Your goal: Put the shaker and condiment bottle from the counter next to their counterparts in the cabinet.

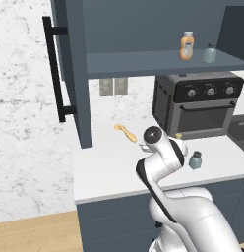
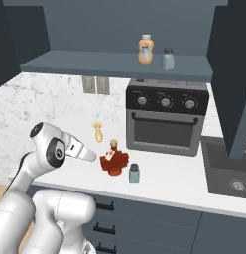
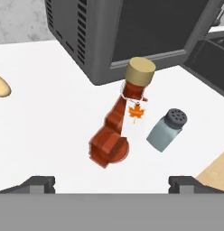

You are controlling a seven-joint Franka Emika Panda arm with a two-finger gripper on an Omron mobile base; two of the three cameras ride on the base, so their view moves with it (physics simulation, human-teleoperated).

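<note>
Condiment bottle: the condiment bottle (image 3: 117, 131), dark red-brown, ribbed, tan cap, maple-leaf label, stands at the centre of my hand view, on the desk (image 3: 50, 113). Not yet lifted.
Shaker: the shaker (image 3: 167, 130), blue-grey with a perforated grey cap, stands just right of the bottle in the hand view, close beside it but apart. Also on the desk, untouched.
Claw: my claw (image 3: 112, 182) has its jaws spread wide, with nothing between them; the two dark tips sit at the bottom left and bottom right of the hand view, straddling the bottle's line from short of it.
Counterparts: the orange bottle (image 1: 187, 46) and the second shaker (image 1: 209, 53) stand side by side on the cabinet shelf (image 1: 143, 63), upper right of the left base view.
Cabinet: door (image 1: 75, 74) swung open at upper left of the left base view, so the shelf is reachable.
Nearby: black toaster oven (image 2: 164, 119) behind both items; a small tan object (image 2: 97, 131) lies left of it on the desk.
Done: nothing delivered, by my reckoning.
Left: grasp the bottle, shelve it by the orange one; then the same for the shaker.
</note>
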